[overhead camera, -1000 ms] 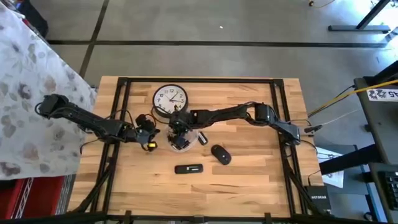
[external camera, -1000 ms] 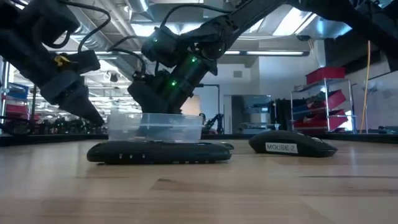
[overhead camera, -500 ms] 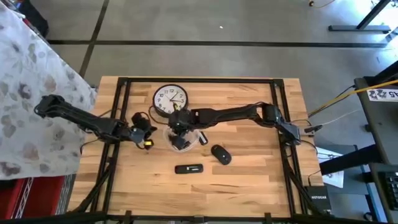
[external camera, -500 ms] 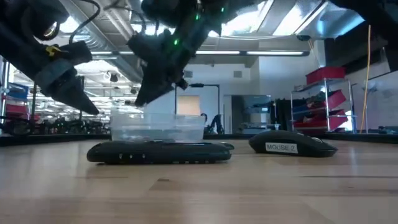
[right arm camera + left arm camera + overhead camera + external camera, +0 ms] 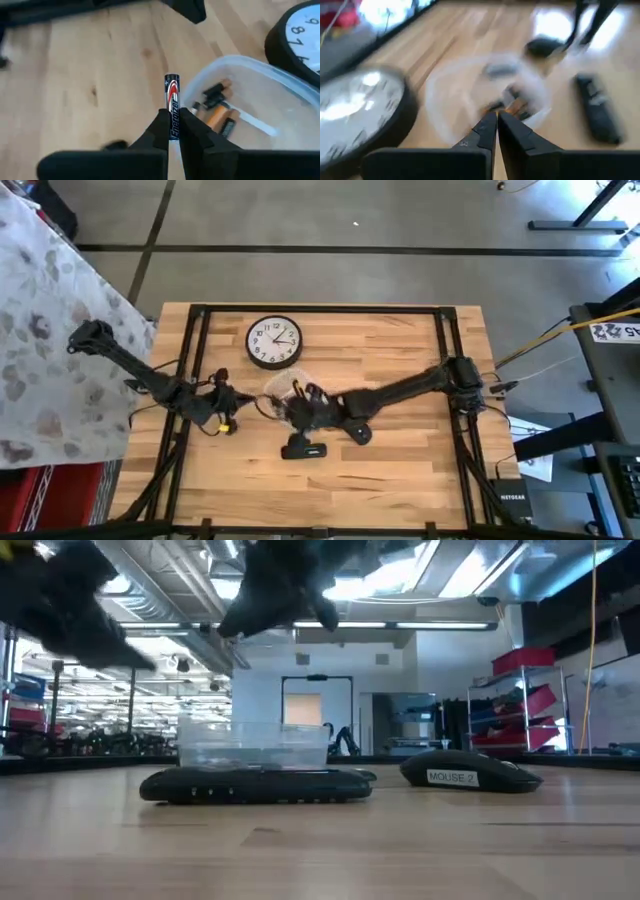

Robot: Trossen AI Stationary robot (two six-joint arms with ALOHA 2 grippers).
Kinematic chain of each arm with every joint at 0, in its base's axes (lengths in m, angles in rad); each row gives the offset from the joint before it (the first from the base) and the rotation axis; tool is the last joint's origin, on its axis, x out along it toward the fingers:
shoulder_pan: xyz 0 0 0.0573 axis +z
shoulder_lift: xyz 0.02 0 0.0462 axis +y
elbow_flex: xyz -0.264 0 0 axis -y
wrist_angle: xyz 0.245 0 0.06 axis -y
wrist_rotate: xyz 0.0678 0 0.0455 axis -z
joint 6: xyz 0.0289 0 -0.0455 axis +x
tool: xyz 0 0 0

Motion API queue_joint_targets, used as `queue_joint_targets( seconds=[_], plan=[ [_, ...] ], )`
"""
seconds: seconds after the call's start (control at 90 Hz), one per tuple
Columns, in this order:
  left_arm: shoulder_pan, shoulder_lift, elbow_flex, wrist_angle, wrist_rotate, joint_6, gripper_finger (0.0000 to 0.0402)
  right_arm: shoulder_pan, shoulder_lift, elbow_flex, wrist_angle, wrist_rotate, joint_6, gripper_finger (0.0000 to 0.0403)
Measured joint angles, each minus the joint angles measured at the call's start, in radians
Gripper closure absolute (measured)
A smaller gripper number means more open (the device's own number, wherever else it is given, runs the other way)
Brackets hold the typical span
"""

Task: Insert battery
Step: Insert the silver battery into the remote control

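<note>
Right gripper fingers pinched on a battery standing upright, held above the table beside the clear tub with more batteries. Left gripper fingers pressed together, nothing in them, near wall clock. Remote and mouse on table.
</note>
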State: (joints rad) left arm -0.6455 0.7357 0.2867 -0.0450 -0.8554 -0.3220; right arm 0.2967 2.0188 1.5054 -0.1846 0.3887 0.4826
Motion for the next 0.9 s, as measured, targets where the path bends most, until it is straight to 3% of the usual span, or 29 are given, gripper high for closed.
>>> queue_joint_targets(
  seconds=[0.089, 0.2, 0.389, 0.511, 0.667, 0.789, 0.9],
  plan=[
    [-0.091, 0.012, 0.0, 0.154, -0.05, 0.097, 0.0402, 0.052, -0.016, -0.121, 0.292, 0.096, 0.043, 0.0403],
    [-0.171, 0.061, 0.0, 0.362, -0.063, 0.267, 0.0402, 0.09, -0.02, -0.245, 0.714, 0.133, 0.036, 0.0403],
    [-0.196, 0.212, 0.0, 0.732, 0.084, 0.527, 0.0392, 0.104, -0.019, -0.354, 1.104, 0.186, -0.037, 0.0403],
    [-0.178, 0.329, 0.016, 0.845, 0.155, 0.689, 0.0348, 0.102, -0.019, -0.356, 1.197, 0.186, -0.074, 0.0403],
    [-0.147, 0.467, 0.092, 0.87, 0.13, 0.86, 0.0273, 0.102, -0.018, -0.337, 1.236, 0.188, -0.101, 0.0403],
    [-0.141, 0.565, 0.166, 0.869, -0.009, 1.004, 0.0228, 0.102, -0.018, -0.327, 1.229, 0.188, -0.103, 0.0403],
    [-0.13, 0.649, 0.234, 0.869, -0.188, 1.087, 0.0212, 0.102, -0.018, -0.327, 1.233, 0.188, -0.106, 0.0403]
  ],
)
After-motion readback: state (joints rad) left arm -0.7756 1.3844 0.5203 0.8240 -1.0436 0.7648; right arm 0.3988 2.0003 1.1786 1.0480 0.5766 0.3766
